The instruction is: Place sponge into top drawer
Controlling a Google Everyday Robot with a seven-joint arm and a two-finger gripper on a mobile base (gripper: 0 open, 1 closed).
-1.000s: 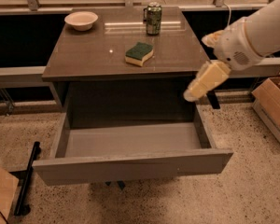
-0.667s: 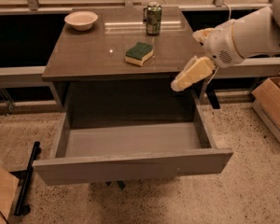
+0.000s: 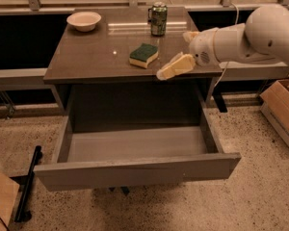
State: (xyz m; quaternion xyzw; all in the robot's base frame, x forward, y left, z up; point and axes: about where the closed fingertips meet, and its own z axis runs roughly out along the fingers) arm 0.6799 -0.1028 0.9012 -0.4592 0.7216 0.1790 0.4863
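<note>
The sponge (image 3: 144, 55), dark green over pale yellow foam, lies flat on the cabinet top near its middle. The top drawer (image 3: 135, 170) is pulled fully out below, its light grey inside bare. My gripper (image 3: 169, 68), with cream fingers, reaches in from the right over the top's front right edge, a short way right of and nearer than the sponge, not touching it. It holds nothing.
A green drink can (image 3: 158, 19) stands behind the sponge and a white bowl (image 3: 84, 20) sits at the back left of the top. A cardboard box (image 3: 284, 109) stands on the floor at right. A black bar (image 3: 28, 184) lies on the floor at left.
My gripper has moved left, back and slightly down from beside the drawer's right side to the cabinet top's front edge, closer to the sponge. The sponge and drawer have not moved.
</note>
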